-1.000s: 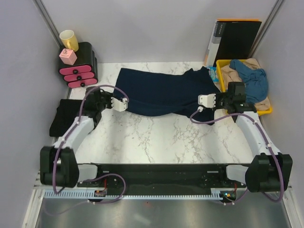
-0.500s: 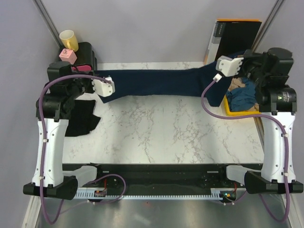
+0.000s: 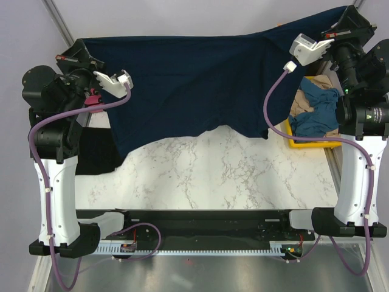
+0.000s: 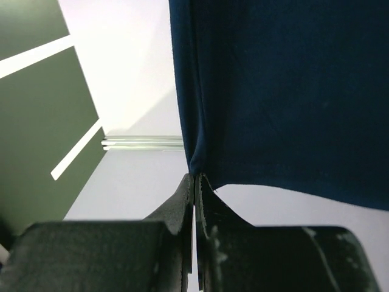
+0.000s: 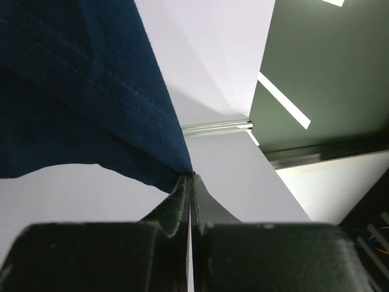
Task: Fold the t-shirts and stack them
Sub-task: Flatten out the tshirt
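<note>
My overhead camera shows a white marble-patterned desk [image 3: 231, 170] with a yellow tray [image 3: 311, 144] at its right edge. Pale grey walls [image 3: 182, 18] close in the back and sides, and a slanted metal post [image 3: 59, 16] stands in the far left corner. Through both wrist cameras I see pale wall crossed by a silver rail [image 4: 143, 143], beside a dark green panel [image 4: 36, 121].

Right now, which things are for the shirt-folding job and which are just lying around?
For the job:
- navy t-shirt, held up at both ends
- blue t-shirt and beige t-shirt, in the tray
- black t-shirt

Just lying about:
- yellow tray
- marble table
</note>
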